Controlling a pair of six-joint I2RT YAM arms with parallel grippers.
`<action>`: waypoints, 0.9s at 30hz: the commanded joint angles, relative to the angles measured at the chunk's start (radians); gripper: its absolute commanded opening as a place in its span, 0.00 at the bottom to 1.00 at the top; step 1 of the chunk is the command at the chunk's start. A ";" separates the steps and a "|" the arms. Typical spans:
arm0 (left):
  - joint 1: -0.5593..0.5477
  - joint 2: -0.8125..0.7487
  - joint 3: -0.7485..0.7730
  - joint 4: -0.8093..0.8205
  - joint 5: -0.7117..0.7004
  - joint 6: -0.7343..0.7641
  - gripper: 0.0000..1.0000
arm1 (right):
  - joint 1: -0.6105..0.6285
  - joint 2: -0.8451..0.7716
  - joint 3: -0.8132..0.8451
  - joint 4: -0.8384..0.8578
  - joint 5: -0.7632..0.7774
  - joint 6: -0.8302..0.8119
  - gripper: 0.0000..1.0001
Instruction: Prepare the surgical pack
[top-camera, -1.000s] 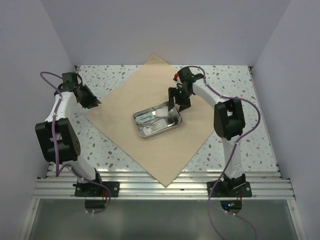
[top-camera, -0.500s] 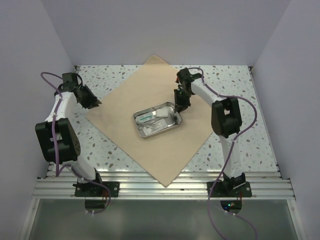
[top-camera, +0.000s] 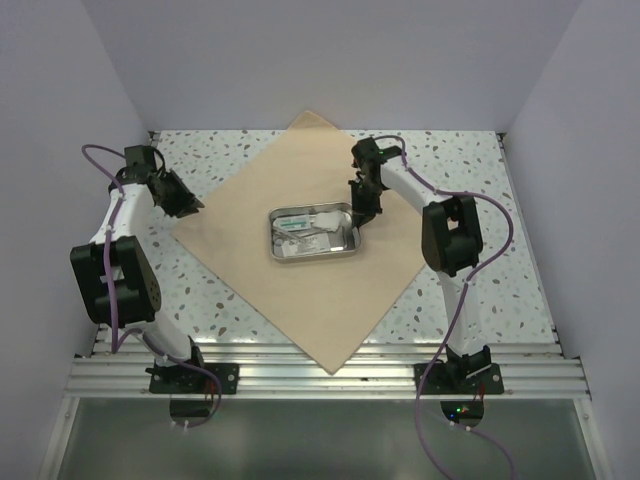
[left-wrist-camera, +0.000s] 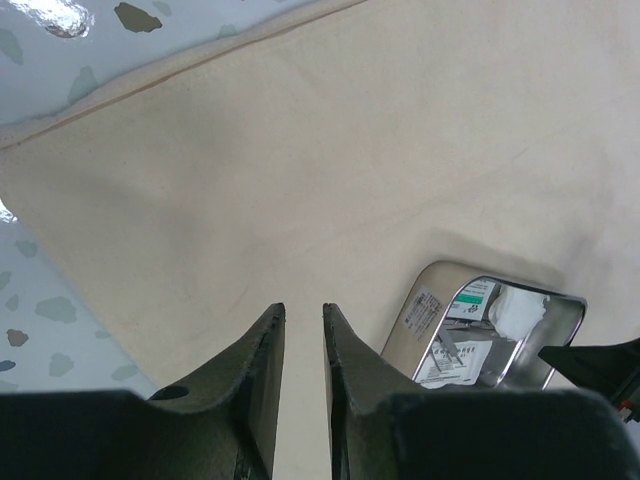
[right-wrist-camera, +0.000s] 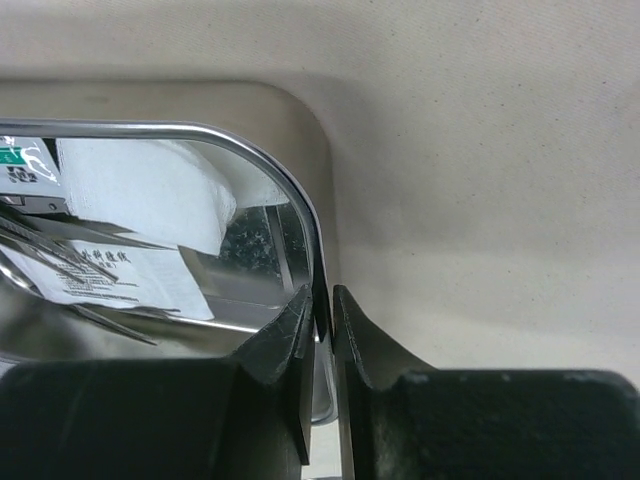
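The big tan cloth (top-camera: 250, 260) lies flat on the speckled table (top-camera: 480, 290), turned like a diamond so that one corner points toward the arm bases and another toward the back wall. The steel tray (top-camera: 312, 257) sits on the cloth a little behind its middle, long side running left to right. Inside it I can make out a white gauze pad (right-wrist-camera: 140, 185) bunched at the right end, a white packet (right-wrist-camera: 110, 270) with small dark print beside it, and thin steel instruments (right-wrist-camera: 50, 232) lying across the packet. The right gripper (top-camera: 358, 212) reaches down at the tray's right end, near its far corner. From its wrist camera the two fingers (right-wrist-camera: 285, 345) are pressed onto the tray's thin rim, one inside the wall and one outside on the cloth side, pinching the metal between them. The left gripper (top-camera: 190, 208) hangs over the cloth's left corner, well apart from the tray. Its fingers (left-wrist-camera: 262, 370) stand nearly together with only a thin slot between them, and nothing sits in that slot; bare cloth shows beneath. From that wrist view the tray is off toward the lower right, and the cloth's edge meets the table along the top and left.
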 joint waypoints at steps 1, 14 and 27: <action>0.000 0.000 0.037 0.021 0.025 0.001 0.25 | -0.010 -0.013 0.045 -0.057 0.089 -0.034 0.08; 0.001 0.004 0.016 0.035 0.030 -0.011 0.25 | -0.028 0.014 0.086 -0.063 0.044 -0.241 0.00; 0.001 0.010 -0.013 0.066 0.039 -0.031 0.25 | -0.031 -0.032 -0.015 -0.046 -0.013 -0.217 0.00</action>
